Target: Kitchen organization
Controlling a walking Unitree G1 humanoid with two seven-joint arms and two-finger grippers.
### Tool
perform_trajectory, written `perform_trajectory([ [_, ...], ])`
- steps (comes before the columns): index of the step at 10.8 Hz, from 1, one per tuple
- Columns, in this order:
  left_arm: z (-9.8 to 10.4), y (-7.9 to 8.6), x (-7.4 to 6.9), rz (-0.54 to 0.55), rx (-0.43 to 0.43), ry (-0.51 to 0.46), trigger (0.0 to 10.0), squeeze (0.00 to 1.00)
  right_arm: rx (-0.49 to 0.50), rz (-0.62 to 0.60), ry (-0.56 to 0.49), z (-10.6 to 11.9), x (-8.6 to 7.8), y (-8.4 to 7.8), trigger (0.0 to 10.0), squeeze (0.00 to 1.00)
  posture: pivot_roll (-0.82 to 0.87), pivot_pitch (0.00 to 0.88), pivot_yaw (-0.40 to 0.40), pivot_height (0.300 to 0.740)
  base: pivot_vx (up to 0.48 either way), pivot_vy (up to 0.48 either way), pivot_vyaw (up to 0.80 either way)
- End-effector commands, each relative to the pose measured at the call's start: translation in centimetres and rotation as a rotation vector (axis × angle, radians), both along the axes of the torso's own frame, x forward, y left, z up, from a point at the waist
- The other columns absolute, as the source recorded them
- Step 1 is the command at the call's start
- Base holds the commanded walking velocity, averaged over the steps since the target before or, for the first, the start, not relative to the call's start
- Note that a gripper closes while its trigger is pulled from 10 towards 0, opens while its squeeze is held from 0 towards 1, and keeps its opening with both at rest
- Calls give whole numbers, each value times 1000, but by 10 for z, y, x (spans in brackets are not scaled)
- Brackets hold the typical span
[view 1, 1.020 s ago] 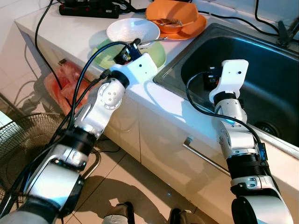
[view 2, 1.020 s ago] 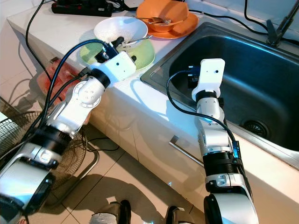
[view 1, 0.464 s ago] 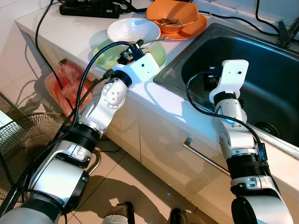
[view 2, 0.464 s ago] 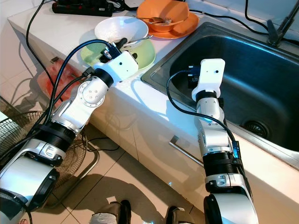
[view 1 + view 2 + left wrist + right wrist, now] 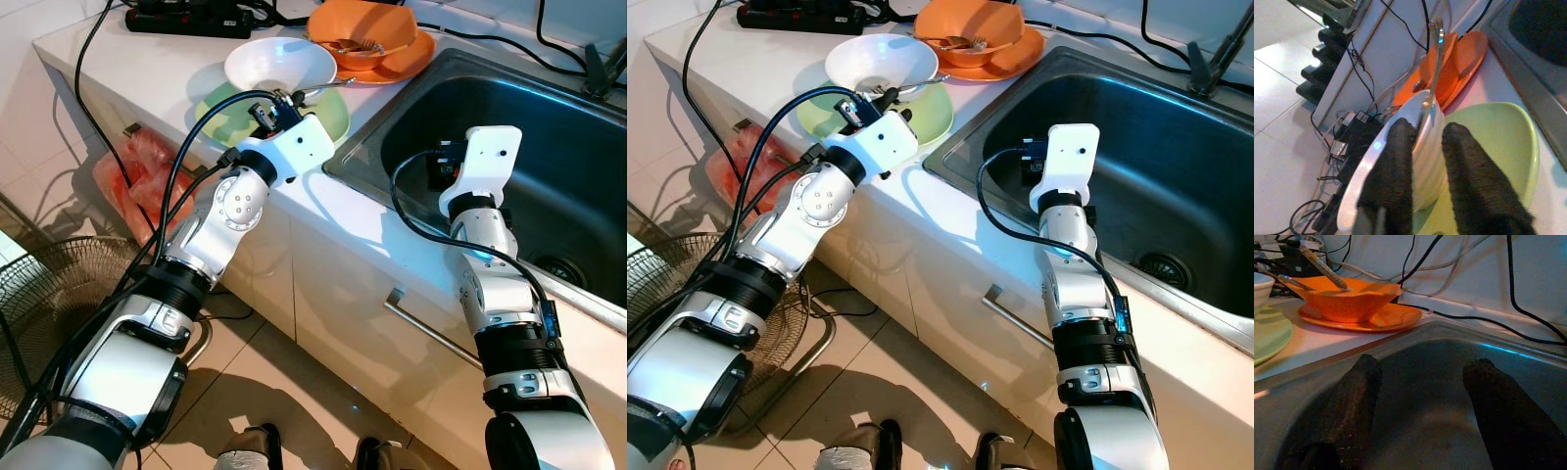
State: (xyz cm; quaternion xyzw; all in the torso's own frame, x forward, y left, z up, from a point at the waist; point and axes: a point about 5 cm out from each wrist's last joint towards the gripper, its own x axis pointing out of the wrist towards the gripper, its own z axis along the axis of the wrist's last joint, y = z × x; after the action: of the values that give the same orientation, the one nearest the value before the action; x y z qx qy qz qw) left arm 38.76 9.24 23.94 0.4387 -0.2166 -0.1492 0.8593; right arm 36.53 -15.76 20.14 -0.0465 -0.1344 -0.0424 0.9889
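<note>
Nearest the robot is the white cupboard front [image 5: 323, 294], with a wire fan [image 5: 49, 294] on the floor at its left. The right gripper [image 5: 1420, 396] is held over the dark sink [image 5: 549, 166]. Its two black fingers are spread wide and hold nothing.

A bit further off, the left gripper [image 5: 1427, 142] is at the near edge of the white bowl [image 5: 279, 64]. The bowl sits on the green plate [image 5: 328, 117] on the counter [image 5: 118, 69]. The two fingers are close together, one on each side of the bowl's wall. It cannot be seen if they press it yet. A metal spoon [image 5: 1436, 58] leans on the bowl.

A second ago this gripper was already at the bowl. It has barely moved since, and the right arm has stayed put. So the robot is probably about to pinch the bowl and lift it.

Behind the white bowl stands an orange bowl [image 5: 358, 34] on an orange plate [image 5: 407, 59]. Furthest off lies a black power strip [image 5: 186, 18]
</note>
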Motion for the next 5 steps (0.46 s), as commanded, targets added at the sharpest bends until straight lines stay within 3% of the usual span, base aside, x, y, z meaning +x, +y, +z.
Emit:
perform_trajectory([
  [1,6,-3,1,-7,9,-20,0,0,4,-10,-3,-1,-1,-2,10000,0,65,160,16,740,0,0,0],
  [4,12,-1,1,3,-3,-57,0,0,6,-10,-2,-1,-1,-2,10000,0,69,158,15,740,0,0,0],
  [5,12,-1,1,3,-8,-53,2824,0,7,-9,-3,-2,-2,-2,10000,0,69,155,14,740,0,0,0],
])
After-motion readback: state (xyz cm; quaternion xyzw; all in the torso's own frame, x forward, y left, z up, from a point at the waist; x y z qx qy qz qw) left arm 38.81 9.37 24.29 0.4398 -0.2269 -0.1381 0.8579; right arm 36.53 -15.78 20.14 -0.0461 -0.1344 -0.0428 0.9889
